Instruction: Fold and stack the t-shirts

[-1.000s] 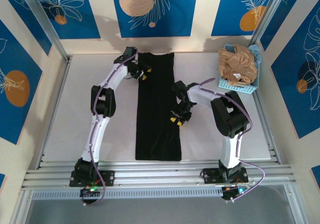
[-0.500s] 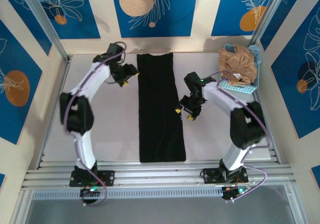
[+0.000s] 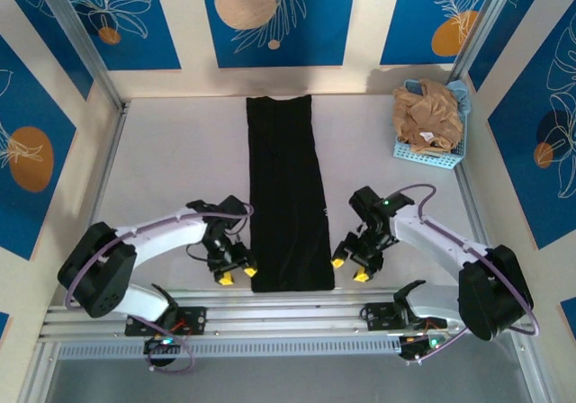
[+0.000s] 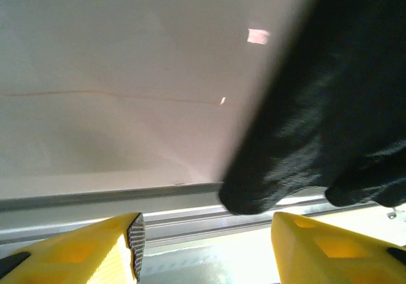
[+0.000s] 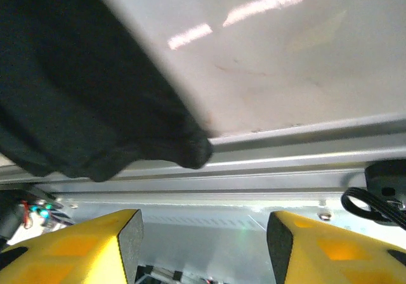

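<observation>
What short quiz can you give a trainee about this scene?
1. True or false: the tan shirt lies in the basket.
2. Choose one: the black shirt lies as A) a long narrow strip, B) a crumpled heap, C) a small square.
3. Fill in the word: the left fingers and the right fingers, beside the near corners of the black shirt, stand ___ and hold nothing.

Key: 1 true; 2 A; 3 open.
</observation>
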You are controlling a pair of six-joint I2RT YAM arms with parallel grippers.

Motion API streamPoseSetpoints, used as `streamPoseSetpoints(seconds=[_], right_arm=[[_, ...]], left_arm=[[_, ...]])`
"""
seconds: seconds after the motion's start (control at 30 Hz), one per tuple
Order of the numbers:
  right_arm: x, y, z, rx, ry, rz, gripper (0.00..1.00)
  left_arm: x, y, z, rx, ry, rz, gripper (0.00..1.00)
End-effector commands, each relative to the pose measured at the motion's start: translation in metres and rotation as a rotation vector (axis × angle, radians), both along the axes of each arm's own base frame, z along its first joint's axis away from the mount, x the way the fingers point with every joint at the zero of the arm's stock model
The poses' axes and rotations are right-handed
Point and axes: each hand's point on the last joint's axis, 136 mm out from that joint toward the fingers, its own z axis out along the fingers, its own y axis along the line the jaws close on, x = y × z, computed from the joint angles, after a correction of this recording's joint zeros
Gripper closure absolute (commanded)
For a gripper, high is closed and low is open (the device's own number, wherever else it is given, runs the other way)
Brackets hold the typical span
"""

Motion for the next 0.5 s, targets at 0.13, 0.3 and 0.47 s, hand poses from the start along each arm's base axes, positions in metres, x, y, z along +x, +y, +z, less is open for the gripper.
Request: streamPoseSetpoints(seconds=[0.13, 0.3, 0.47], right_arm=[[-0.008, 0.015, -0.018, 0.023, 0.055, 0.007, 0.44], [-0.010, 0.024, -0.027, 0.014, 0.075, 0.037, 0.44], [-0.011, 0.028, -0.030, -0.015, 0.071, 0.068, 0.45]], left_arm=[[-0.009, -0.019, -0.018, 0.029, 0.032, 0.024, 0.49], [-0.006, -0.035, -0.028, 0.026, 0.024, 0.015, 0.53], [-0.002, -0.046, -0.035, 0.039, 0.007, 0.024, 0.67]])
